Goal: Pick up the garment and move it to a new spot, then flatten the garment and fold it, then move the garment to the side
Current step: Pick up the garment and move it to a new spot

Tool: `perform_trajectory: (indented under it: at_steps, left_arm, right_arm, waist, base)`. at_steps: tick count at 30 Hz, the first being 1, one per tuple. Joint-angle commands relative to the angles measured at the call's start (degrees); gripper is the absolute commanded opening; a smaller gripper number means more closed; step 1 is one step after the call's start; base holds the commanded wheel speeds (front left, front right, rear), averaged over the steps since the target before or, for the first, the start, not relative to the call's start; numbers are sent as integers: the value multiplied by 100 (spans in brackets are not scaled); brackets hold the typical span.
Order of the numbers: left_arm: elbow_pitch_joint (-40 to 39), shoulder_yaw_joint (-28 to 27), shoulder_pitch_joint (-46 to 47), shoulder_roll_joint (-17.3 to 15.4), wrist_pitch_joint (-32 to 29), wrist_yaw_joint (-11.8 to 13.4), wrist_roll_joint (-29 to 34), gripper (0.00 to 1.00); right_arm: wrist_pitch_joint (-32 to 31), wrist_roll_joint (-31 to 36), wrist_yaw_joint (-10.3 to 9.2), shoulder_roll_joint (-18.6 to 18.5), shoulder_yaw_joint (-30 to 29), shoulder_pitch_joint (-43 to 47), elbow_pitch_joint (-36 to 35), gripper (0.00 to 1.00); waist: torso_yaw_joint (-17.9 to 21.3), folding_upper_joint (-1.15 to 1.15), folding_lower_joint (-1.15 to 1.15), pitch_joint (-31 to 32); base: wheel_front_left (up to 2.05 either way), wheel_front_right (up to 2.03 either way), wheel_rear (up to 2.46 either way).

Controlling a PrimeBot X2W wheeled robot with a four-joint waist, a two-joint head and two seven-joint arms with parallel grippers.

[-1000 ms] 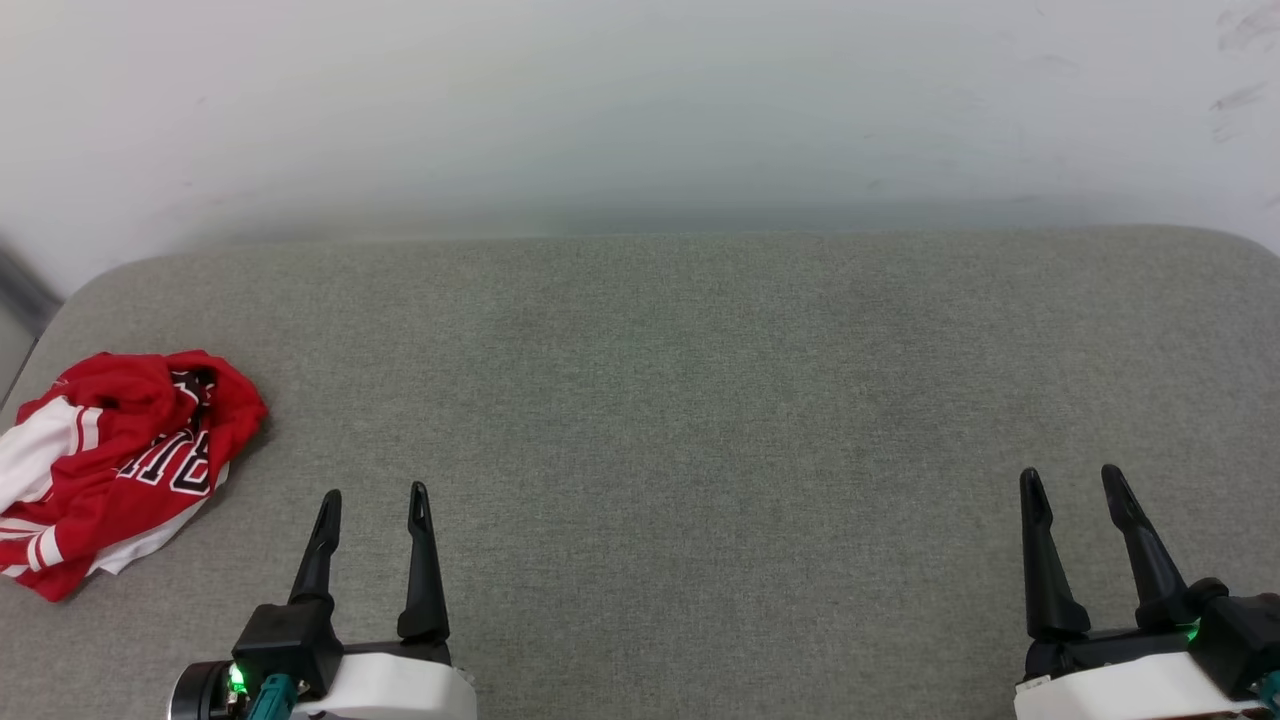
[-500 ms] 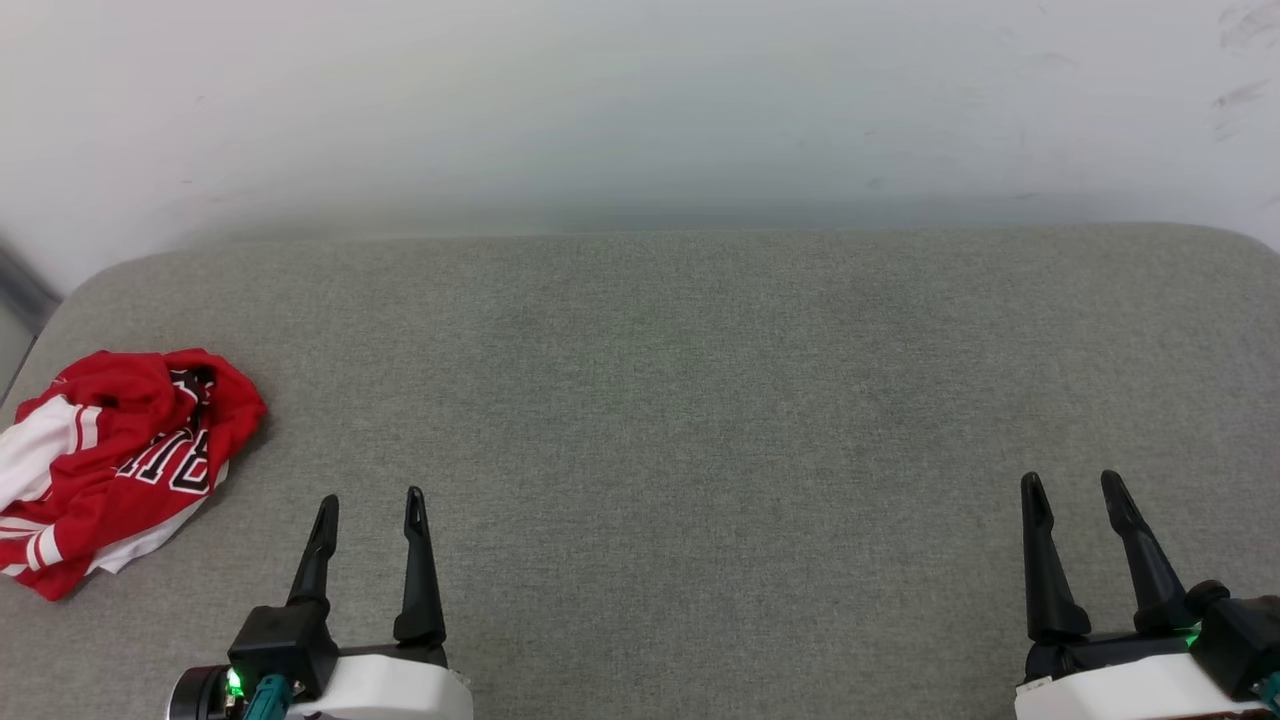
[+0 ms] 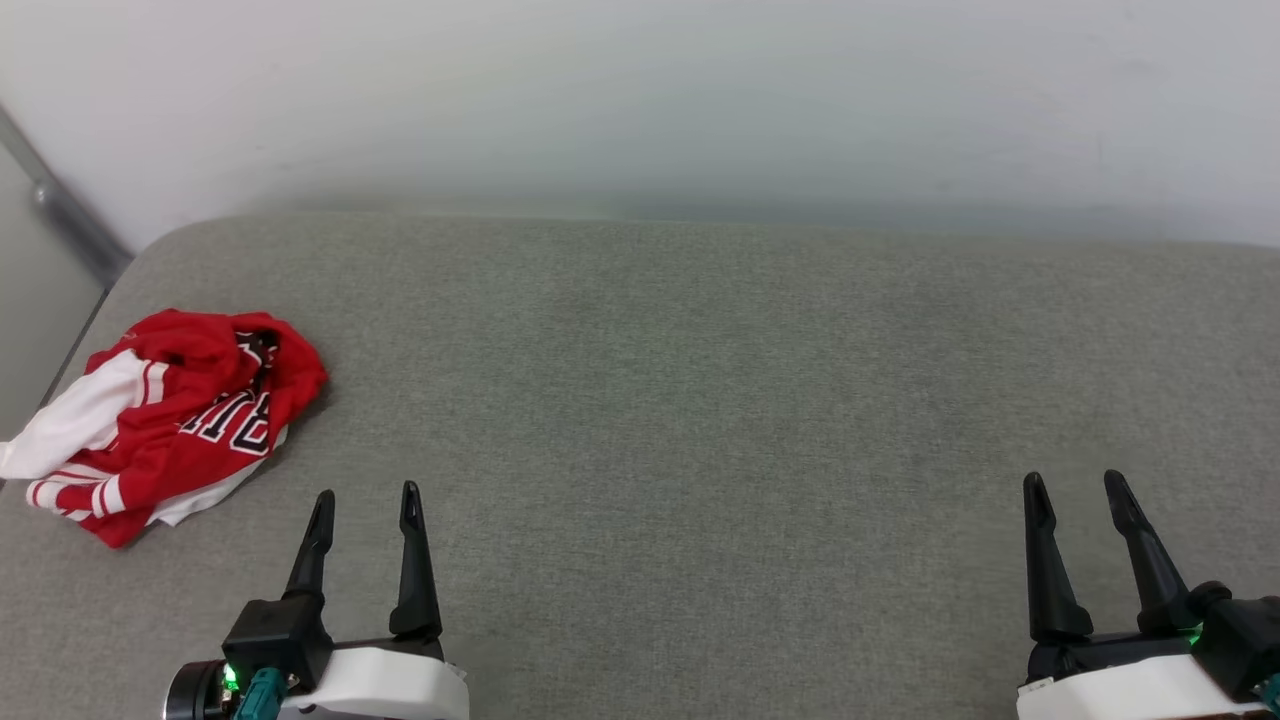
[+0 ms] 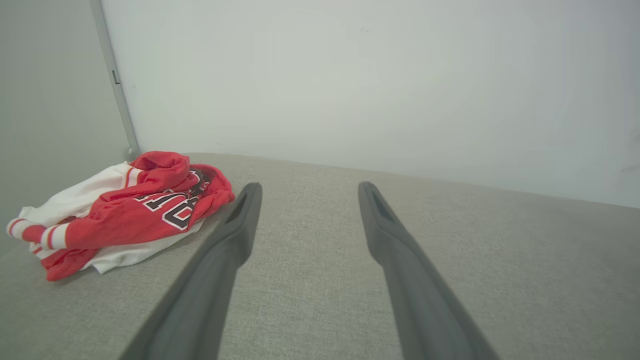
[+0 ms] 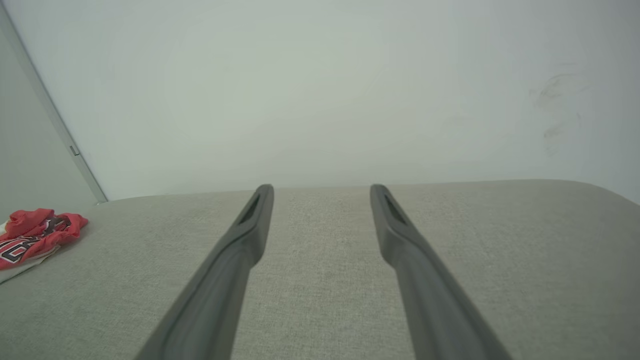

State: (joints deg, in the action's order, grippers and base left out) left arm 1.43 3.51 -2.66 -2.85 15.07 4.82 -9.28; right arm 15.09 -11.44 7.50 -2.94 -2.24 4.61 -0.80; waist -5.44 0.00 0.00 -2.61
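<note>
From the head: high, looking forward and down over the grey counter (image 3: 700, 400); from each wrist: low, close above it, facing the wall (image 5: 320, 75); shared by all three: the garment (image 3: 190, 410) at the left end.

A grey fabric surface (image 3: 700, 400), perhaps a cushion, meets a white wall (image 3: 640, 90) and metal strip (image 3: 62, 212).

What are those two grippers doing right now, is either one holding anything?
Left gripper: open, holding nothing.
Right gripper: open, holding nothing.

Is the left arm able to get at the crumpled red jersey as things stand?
Probably yes: the jersey lies just ahead-left of the open left claw, with only bare grey upholstery between them.
</note>
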Motion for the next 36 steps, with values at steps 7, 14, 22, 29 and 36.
perform_trajectory:
  at_steps: [7, 14, 22, 29, 36]
  left_arm:
    - [13, -98, 50, -5, 16, 45, -59, 100]
    - [29, -128, 69, -5, 16, 57, -91, 100]
    - [66, -126, 38, -5, 16, 91, -180, 100]
    - [58, -188, 15, -4, 16, 117, -249, 100]
    - [43, -237, -18, -5, 16, 120, -295, 100]
  right_arm:
    - [12, 63, -2, 11, 6, -13, -34, 100]
    - [12, 108, -2, 11, 39, 11, -44, 100]
    - [12, 191, -2, 11, 36, -28, -65, 100]
    - [12, 201, -2, 12, 71, -32, -63, 100]
    - [12, 218, -2, 12, 99, -32, -54, 100]
  waist:
    - [-506, 0, 0, -71]
    - [-1028, 0, 0, -129]
    - [-1569, 0, 0, -155]
    - [-1931, 0, 0, -160]
    - [-2085, 0, 0, -170]
  base:
    - [0, 0, 0]
    - [0, 0, 0]
    - [0, 0, 0]
    - [0, 0, 0]
    - [0, 0, 0]
